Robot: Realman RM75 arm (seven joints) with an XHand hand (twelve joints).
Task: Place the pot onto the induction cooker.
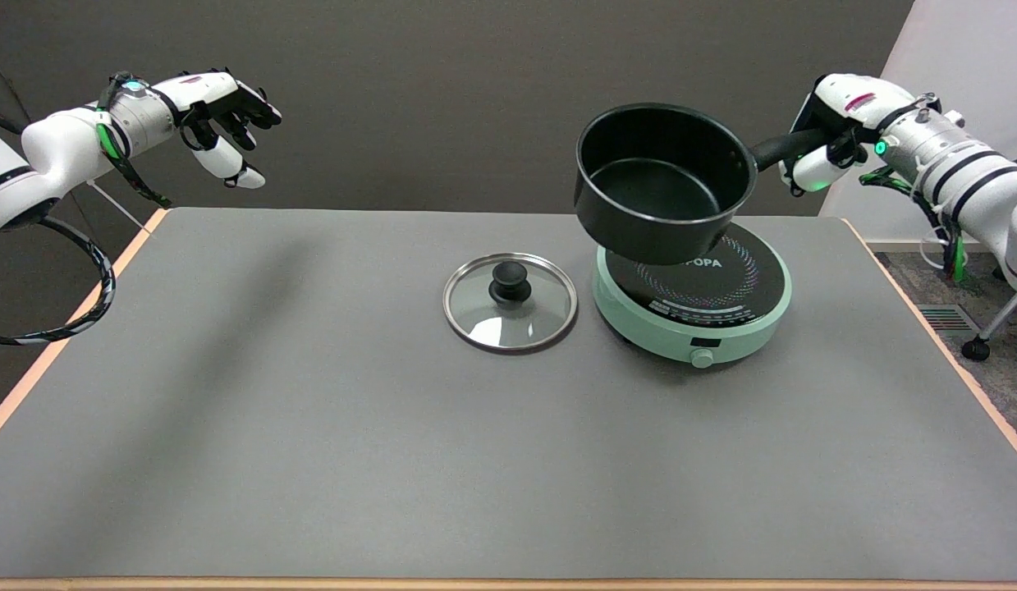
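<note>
While the pot [664, 185] hangs in the air, its black interior shows bare, with nothing inside it. It is tilted, the mouth turned toward the camera and the far rim higher than the near one. Its lower wall overlaps the upper left part of the cooker [693, 300] in the head view and hides the first letters of the brand name on the dark glass top; whether the base touches the glass cannot be told, though the pot appears raised above it. The handle [783, 148] runs up and to the right from the pot's rim into the right hand [828, 135], whose fingers are wrapped around the handle's far end. The hand thus lies to the right of the pot and a little above it, beyond the far edge of the worktop [311, 451]. The cooker is pale green, round, with a knob at its near side. Just beside it on the left, apart from it, the glass lid [510, 301] lies flat, black knob up.
</note>
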